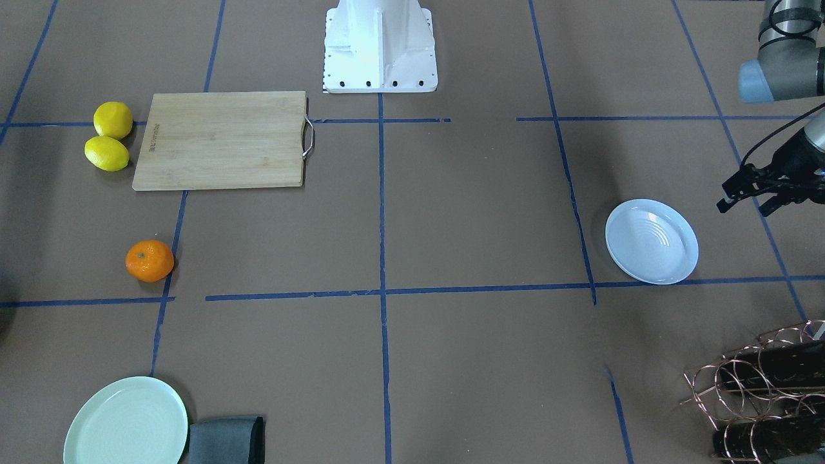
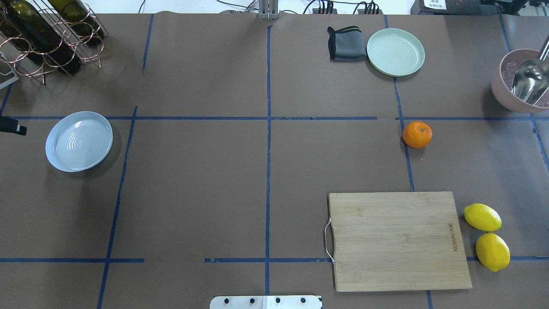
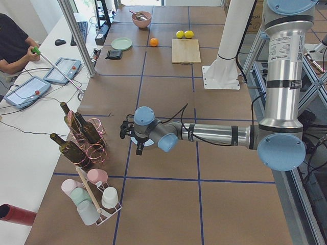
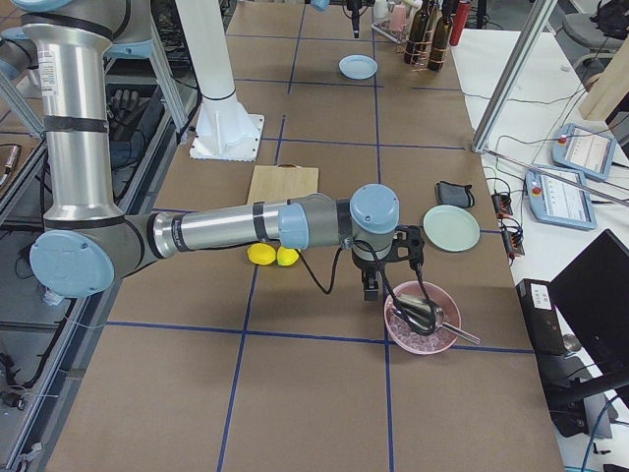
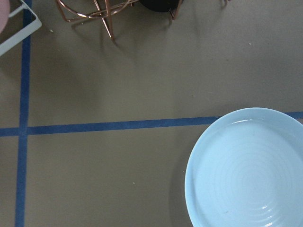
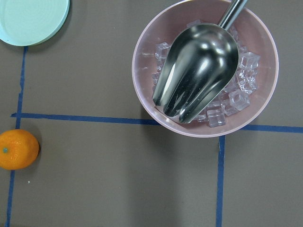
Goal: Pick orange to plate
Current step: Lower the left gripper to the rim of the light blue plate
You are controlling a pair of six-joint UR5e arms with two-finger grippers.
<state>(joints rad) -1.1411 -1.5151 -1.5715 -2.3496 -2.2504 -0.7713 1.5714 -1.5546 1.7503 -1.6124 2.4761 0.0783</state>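
The orange [image 2: 417,134] lies alone on the brown table, on the robot's right, just beyond the cutting board; it also shows at the lower left of the right wrist view [image 6: 18,149]. The white ridged plate [image 2: 79,140] sits empty far across on the robot's left [image 1: 652,241]. My left gripper [image 1: 744,205] hovers beside that plate's outer side, its fingers apart and empty. My right gripper [image 4: 371,285] hangs above the table between the orange and a pink bowl; it is open.
A wooden cutting board [image 2: 396,240] with two lemons [image 2: 482,217] beside it lies near the robot's right. A mint plate [image 2: 395,52], a grey cloth [image 2: 346,43] and a pink ice bowl with scoop [image 2: 521,81] stand beyond the orange. A wire bottle rack [image 2: 47,34] stands far left.
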